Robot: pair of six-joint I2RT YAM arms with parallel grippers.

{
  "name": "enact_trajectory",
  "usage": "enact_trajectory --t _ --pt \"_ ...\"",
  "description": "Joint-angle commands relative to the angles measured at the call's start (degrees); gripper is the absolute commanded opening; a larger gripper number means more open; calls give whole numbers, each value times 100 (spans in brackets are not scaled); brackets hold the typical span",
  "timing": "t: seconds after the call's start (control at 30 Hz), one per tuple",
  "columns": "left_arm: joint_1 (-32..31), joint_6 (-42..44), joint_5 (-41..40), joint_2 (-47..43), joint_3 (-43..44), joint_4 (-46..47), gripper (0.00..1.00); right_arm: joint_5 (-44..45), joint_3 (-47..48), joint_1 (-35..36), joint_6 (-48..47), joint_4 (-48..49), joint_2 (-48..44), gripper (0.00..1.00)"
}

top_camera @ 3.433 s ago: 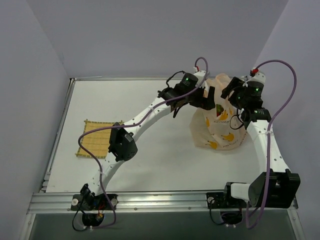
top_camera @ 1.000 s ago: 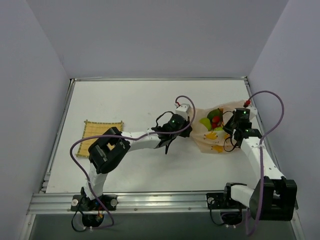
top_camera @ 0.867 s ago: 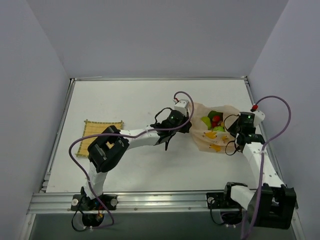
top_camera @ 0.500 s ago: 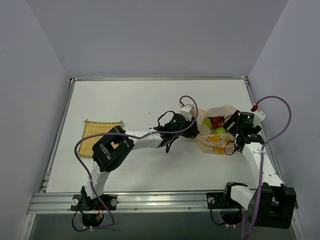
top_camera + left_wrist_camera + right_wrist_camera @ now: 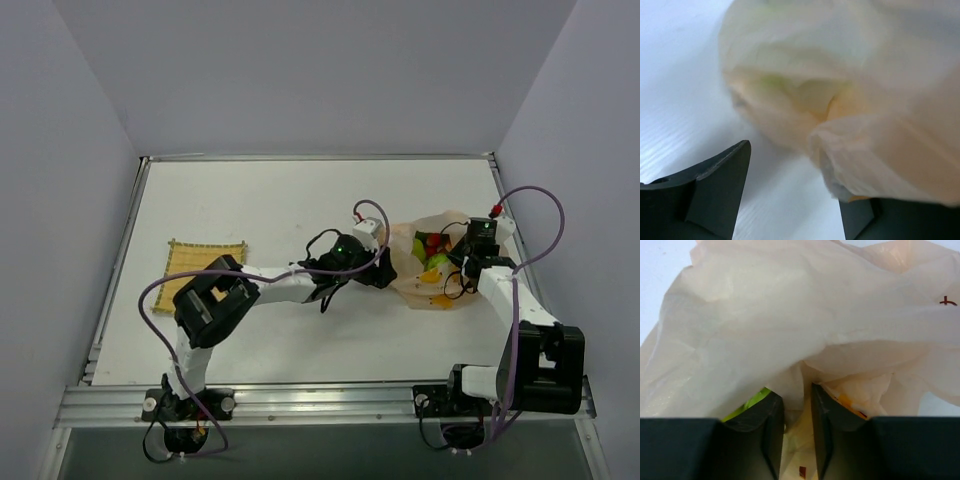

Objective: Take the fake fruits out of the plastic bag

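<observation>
Top view: plastic bag crumpled on the right half of the white surface, mouth gaping upward, fake fruits clustered inside, red berry bunch toward the back and yellow-green piece just beside it; orange-yellow patch nearer the front, fruit or print impossible to tell. Left pincer against the bag's left edge, right pincer at its right edge. Square yellow woven mat well apart at the left. Left wrist view: left pincer released, dark fingers spread wide, a rounded fold of the plastic bag draped over the right-hand one, nothing gripped between them; pale green tint showing through the film higher up, too blurred to name; bare surface to the left. Right wrist view: right pincer clenched on a thin pleat of the plastic bag, fingers nearly touching with film pinched between; rest of the bag billowing above; sliver of the yellow-green piece just left of the left-hand finger; yellow-orange banana print visible through the film to the right.
</observation>
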Motion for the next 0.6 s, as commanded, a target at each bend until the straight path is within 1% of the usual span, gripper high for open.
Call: enact_trajectory --t 0.0,0.03,0.07,0.1,0.13,0.17,0.23,0.27,0.3,0.37,0.4,0.43,0.47,0.5,0.53,0.57 --pt "-11 313 -520 -1168 -555 -39 63 -23 23 5 127 339 -202 21" --pt "-29 341 -644 -1431 -688 -135 63 -41 41 5 118 339 -219 18" --pt "-99 367 -776 -1947 -812 -363 63 -59 50 31 101 339 -237 16" --pt "-160 419 -1021 -2187 -900 -539 63 -76 59 32 101 330 -254 15" --pt "-230 463 -1102 -2616 -970 -758 63 -94 50 40 109 339 -289 14" --pt "-449 499 -1285 -2812 -962 -1178 63 -85 41 40 118 339 -307 10" --pt "-687 569 -1602 -3198 -884 -1550 62 -24 32 67 118 339 -307 7" --pt "-932 569 -1629 -3270 -840 -1734 61 -24 32 75 118 339 -307 4" --pt "-1039 604 -1638 -3306 -761 -1797 60 -15 32 84 118 348 -307 3" --pt "-1345 639 -1586 -3166 -287 -2113 55 -59 6 84 153 374 -325 0" --pt "-1452 788 -1603 -3078 -103 -2192 54 -76 6 93 162 383 -334 0" --pt "-1557 920 -1786 -2825 108 -2428 54 -94 -3 93 162 392 -351 0" --pt "-1654 1025 -1988 -2649 589 -2613 54 -77 -3 84 179 400 -369 0" --pt "-1742 1166 -2155 -2481 846 -2867 58 -76 -3 84 171 392 -386 0" --pt "-1734 1176 -2279 -2114 1109 -3313 60 -85 -20 84 180 400 -395 0" --pt "-1717 1184 -2715 -1928 1564 -3475 63 -120 -29 84 180 418 -413 0"
